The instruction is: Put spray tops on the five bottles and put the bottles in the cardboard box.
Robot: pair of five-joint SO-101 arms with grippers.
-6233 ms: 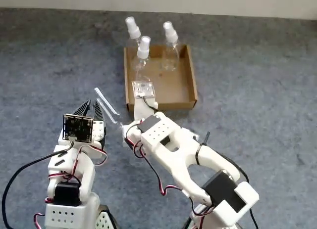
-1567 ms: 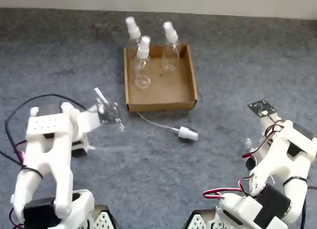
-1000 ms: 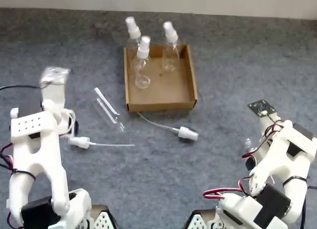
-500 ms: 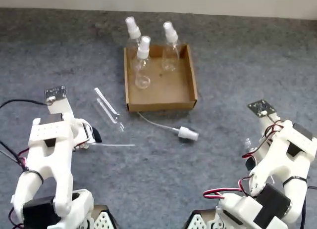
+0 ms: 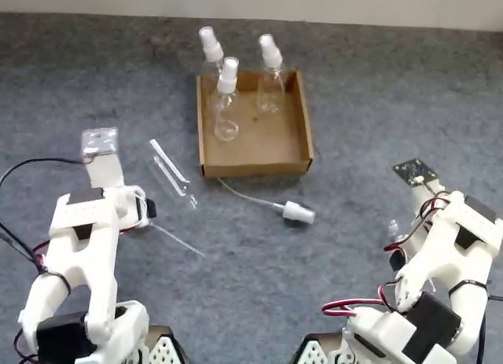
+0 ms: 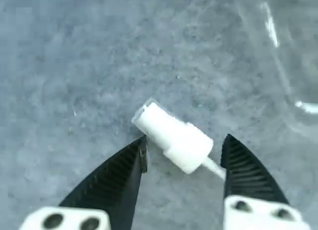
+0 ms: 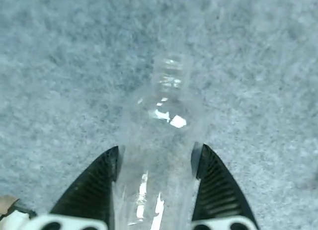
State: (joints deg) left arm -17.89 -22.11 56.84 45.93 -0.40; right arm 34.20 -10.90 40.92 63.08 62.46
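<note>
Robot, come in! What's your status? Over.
Left hand open around a spray top on the carpet. Right hand gripping an uncapped bottle. Second spray top lies near cardboard box.

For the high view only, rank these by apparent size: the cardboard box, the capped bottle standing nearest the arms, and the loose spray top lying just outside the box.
1. cardboard box
2. capped bottle
3. loose spray top: its thin tube runs long, but it covers the least area.

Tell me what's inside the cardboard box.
Two capped bottles stand in the cardboard box: the left bottle and the back bottle. A third bottle is at the back-left corner; the wall hides its base, so inside or behind is unclear.
</note>
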